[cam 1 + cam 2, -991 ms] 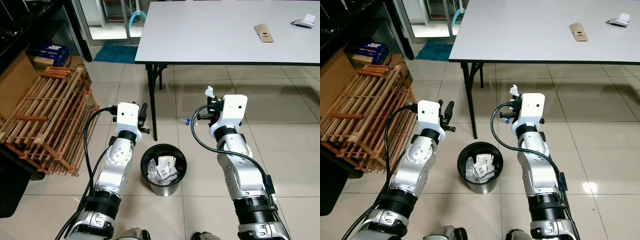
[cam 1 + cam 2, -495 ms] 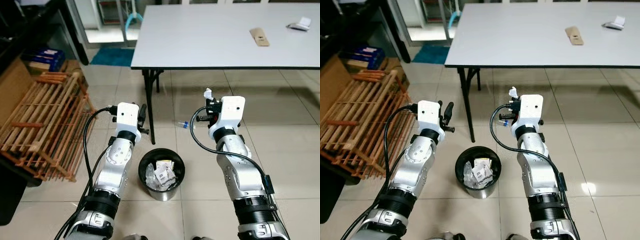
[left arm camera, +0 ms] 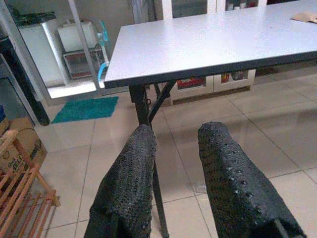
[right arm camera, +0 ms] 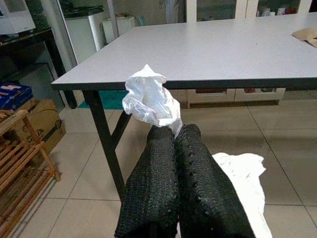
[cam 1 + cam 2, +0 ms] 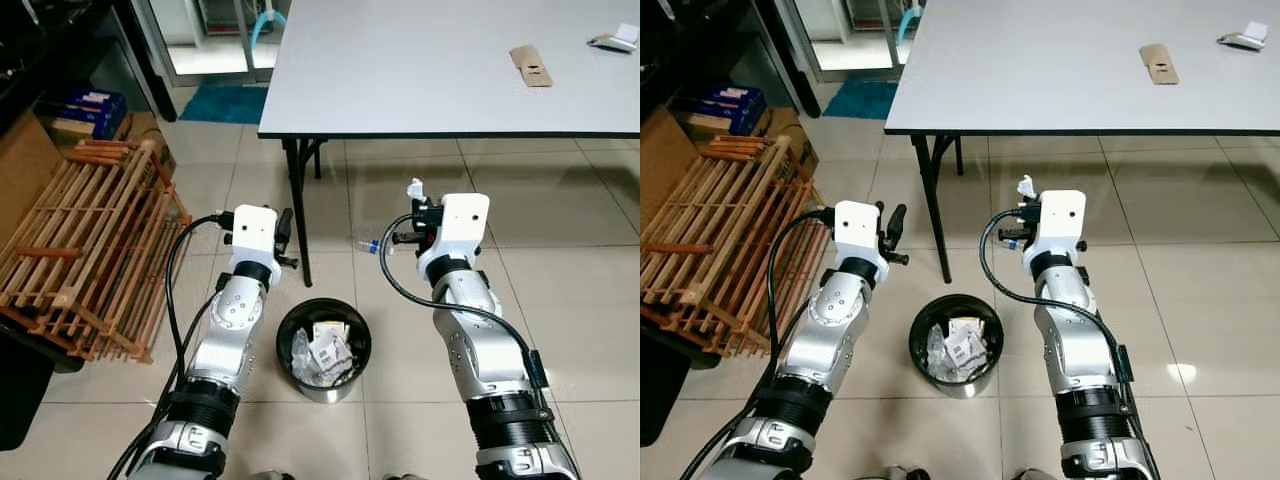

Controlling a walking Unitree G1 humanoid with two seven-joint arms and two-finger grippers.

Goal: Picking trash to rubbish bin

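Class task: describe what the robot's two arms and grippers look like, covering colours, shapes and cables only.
Both arms are jointed silver metal with black ribbed collars near the base. Each wrist carries a boxy white housing, and a black cable loops from it down the forearm. The left gripper and right gripper each have two long black fingers with a bumpy, textured surface.

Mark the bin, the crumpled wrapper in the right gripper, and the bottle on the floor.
bin (image 5: 285,345): left eye view, bare left rim.
crumpled wrapper (image 4: 148,99): right wrist view, middle of the wad.
bottle (image 5: 370,244): left eye view, on its body.
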